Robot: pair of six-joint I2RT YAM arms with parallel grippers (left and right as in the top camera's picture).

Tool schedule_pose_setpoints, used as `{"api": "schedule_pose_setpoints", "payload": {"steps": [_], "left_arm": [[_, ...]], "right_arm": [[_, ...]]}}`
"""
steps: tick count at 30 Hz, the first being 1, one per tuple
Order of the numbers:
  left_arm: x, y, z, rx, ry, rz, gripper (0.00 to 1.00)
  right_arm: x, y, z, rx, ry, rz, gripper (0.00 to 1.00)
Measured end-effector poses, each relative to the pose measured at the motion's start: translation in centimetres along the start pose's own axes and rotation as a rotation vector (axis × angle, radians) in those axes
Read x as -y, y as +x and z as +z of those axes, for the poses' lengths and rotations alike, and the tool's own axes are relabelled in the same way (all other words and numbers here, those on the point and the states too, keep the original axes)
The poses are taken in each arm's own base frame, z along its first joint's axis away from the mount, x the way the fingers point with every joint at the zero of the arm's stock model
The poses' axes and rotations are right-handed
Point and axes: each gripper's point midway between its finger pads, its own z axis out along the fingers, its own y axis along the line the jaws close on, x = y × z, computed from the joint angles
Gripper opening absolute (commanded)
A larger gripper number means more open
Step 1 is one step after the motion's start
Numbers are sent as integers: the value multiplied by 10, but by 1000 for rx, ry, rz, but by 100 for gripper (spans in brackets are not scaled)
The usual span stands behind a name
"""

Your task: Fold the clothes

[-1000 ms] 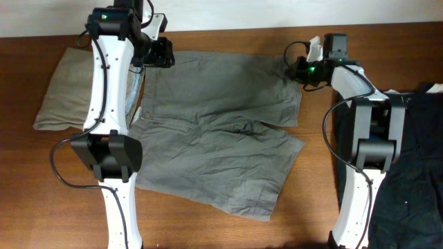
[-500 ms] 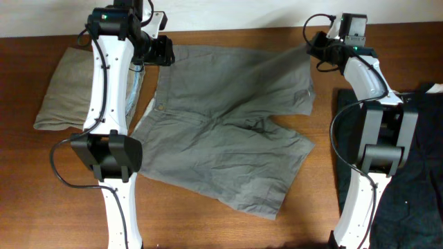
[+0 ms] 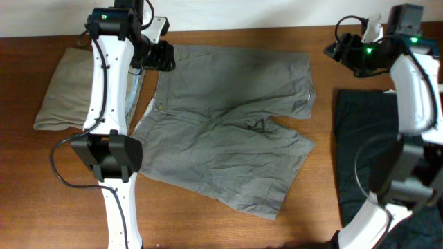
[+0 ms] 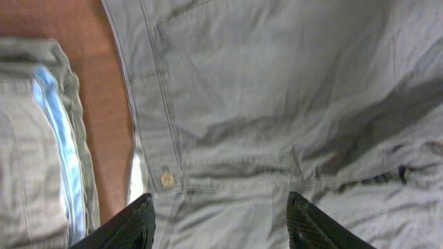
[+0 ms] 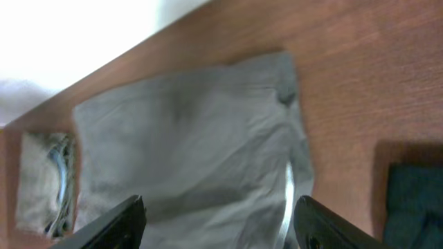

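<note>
Spread flat, centre: grey shorts [image 3: 228,131] (well wrinkled). Over the far-left corner, left gripper [image 4: 220,221], fingers apart; far right, right gripper [image 5: 218,221], likewise apart, empty.

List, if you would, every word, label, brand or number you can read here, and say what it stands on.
None: no readable text shows in any view. The wrinkled grey cotton shorts show only a plain pale button; the folded khaki-beige shorts and the black garment bear no visible print.
</note>
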Motion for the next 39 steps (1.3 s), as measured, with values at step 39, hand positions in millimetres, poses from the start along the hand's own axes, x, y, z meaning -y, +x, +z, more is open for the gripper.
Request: {"api": "schedule_pose_setpoints", "payload": {"steps": [39], "left_arm": [[-9,77,-24,-179,-100,0,72]], "right_arm": [[50,11,165,147,50,-32,49]]}}
